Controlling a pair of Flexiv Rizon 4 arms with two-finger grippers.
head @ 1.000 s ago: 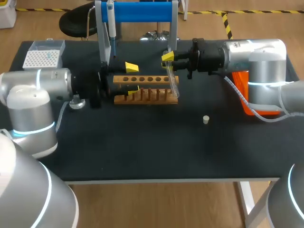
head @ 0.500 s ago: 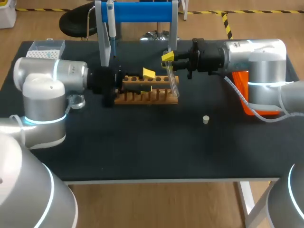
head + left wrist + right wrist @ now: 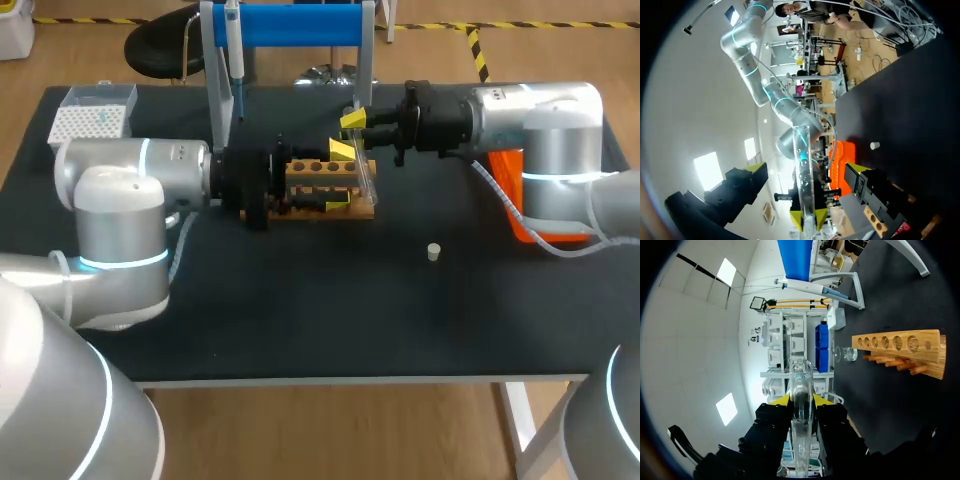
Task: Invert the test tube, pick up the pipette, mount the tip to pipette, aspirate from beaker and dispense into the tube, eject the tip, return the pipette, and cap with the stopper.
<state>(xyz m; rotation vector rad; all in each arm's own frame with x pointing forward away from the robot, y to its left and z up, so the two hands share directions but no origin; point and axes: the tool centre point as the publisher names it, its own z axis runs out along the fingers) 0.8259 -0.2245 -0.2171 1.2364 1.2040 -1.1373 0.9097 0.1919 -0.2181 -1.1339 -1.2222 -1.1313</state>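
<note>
Right gripper (image 3: 352,122): fingers clamped on the test tube (image 3: 361,172), which is held tilted at the right end of the wooden rack (image 3: 310,168); can't tell if the tube touches the rack. Left gripper (image 3: 340,176): fingers apart, one on each side of the tube, not touching it in the left wrist view. Pipette (image 3: 235,50) hangs on the blue stand (image 3: 295,22). Tip box (image 3: 92,115) sits at the far left corner of the counter (image 3: 300,300). Stopper (image 3: 433,251) lies on the counter, well apart from the rack. Beaker (image 3: 847,354) stands beyond the rack in the right wrist view.
</note>
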